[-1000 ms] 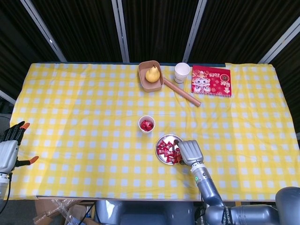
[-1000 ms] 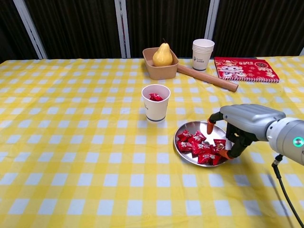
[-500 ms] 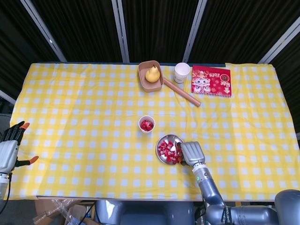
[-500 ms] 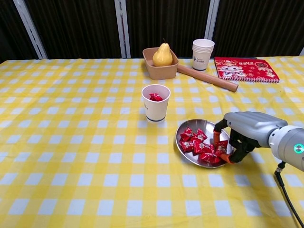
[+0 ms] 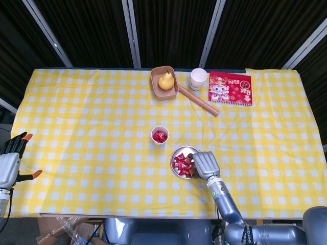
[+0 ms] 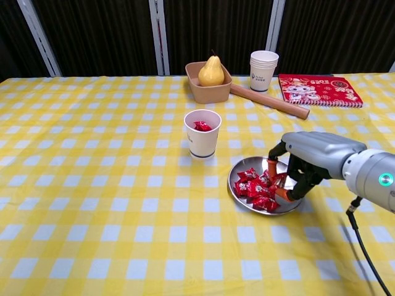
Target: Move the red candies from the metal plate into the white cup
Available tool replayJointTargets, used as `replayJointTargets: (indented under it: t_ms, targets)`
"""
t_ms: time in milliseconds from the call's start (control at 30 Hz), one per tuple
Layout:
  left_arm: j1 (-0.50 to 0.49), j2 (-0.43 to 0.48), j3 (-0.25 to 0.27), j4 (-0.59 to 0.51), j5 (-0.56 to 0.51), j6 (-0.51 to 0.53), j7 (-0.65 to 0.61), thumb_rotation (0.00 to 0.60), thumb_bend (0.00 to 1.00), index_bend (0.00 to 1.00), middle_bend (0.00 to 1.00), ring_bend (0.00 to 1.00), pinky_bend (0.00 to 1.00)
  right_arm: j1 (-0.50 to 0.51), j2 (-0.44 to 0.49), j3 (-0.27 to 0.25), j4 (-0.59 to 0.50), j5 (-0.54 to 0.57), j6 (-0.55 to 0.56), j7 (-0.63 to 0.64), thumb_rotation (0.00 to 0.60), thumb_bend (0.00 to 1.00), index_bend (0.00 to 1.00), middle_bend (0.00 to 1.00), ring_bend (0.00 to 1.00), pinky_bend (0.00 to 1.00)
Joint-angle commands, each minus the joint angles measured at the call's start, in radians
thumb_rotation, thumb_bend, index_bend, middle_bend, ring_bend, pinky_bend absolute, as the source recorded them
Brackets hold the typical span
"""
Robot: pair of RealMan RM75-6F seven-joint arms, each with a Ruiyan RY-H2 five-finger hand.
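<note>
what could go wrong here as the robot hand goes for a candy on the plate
1. The right robot hand reaches into a heap of red candies, so it may pinch several or none.
2. Its fingers press near the metal plate rim; the plate could tilt or slide and spill candies.
3. The white cup stands close by and looks light; a low carry could knock it over.

The right hand has a smooth silver-grey shell, dark fingers and orange fingertips. Its forearm is a rounded grey cylinder bearing a small green light, with a thin black cable hanging beneath it. The left hand is pale grey with black fingers tipped in orange.
</note>
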Motion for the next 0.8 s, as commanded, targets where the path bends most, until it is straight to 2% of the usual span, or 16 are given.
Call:
replayJointTargets:
  t_ms: [33,400,567,800]
  targets:
    - [0.000,0.000,0.000,0.000,0.001,0.000,-0.001,0.600,0.01,0.05,0.00,0.00,0.00,0.016,0.016,0.029,-0.026,-0.002,0.005,-0.015,0.600,0.42,0.53,0.94,0.97,1.00]
    - [-0.003,0.002,0.000,0.003,-0.002,-0.009,-0.006,0.600,0.01,0.05,0.00,0.00,0.00,0.127,0.009,0.163,-0.063,0.026,-0.008,-0.074,0.600,0.42,0.53,0.94,0.97,1.00]
    - [-0.004,0.004,0.000,0.003,-0.002,-0.014,-0.012,0.600,0.01,0.05,0.00,0.00,0.00,0.184,-0.031,0.202,-0.007,0.062,-0.029,-0.091,0.600,0.42,0.53,0.94,0.97,1.00]
    - [-0.006,0.008,0.000,0.003,-0.006,-0.022,-0.022,0.600,0.01,0.05,0.00,0.00,0.00,0.254,-0.099,0.243,0.141,0.120,-0.074,-0.076,0.600,0.42,0.53,0.94,0.97,1.00]
